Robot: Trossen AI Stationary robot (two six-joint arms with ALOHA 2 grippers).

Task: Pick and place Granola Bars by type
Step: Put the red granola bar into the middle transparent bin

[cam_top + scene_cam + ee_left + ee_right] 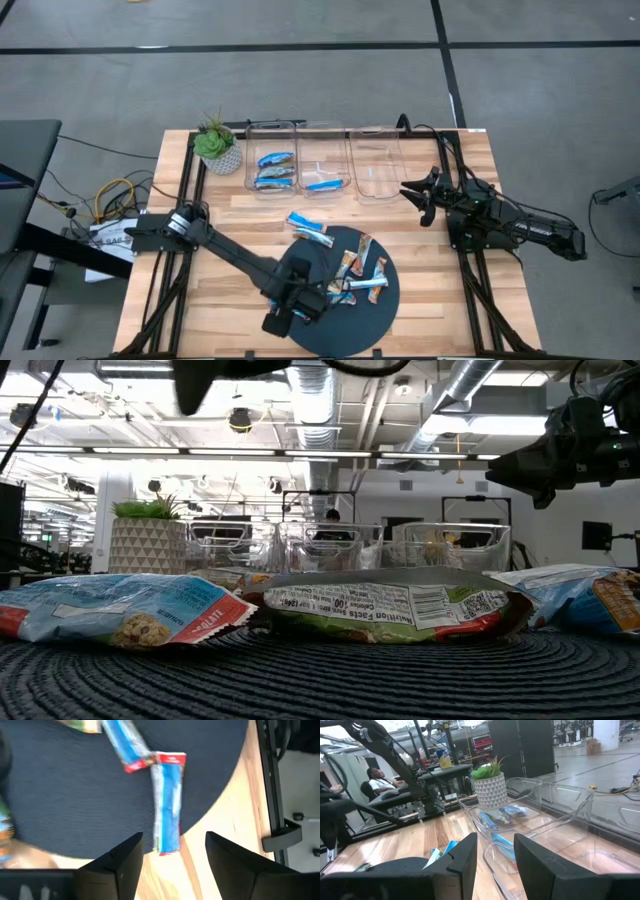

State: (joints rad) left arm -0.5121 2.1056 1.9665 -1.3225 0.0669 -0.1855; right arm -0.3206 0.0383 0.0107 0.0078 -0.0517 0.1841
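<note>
**left tool lining up on a blue bar at the mat's edge**

while the sorting is only partly done, the left tool (330,296) hangs over the dark round mat (300,250) with its fingers spread wide and nothing between them. in its wrist view a blue-and-white bar (167,805) lies lengthwise just ahead of the gap, one end hanging off the mat's rim over the table (220,810), its other end touching a second blue bar (125,745). i judge this to be the approach step of a pick: no contact yet.

three clear bins (325,160) stand in a row at the far side of the table. the one beside the potted plant (215,145) holds blue bars (275,170), the middle one a single blue bar (325,185), the third looks empty. several granola bars (362,268), blue and orange-brown, lie on the mat, with two more blue bars (308,228) at its far edge.

the right tool (422,195) waits near the third bin, its fingers apart and empty.

the next move probably calls for lowering straight down so the fingers straddle the bar across its narrow width, then closing. the foil is thin and flat, so the tips must get close to the mat; the touching neighbour could be dragged along.
</note>
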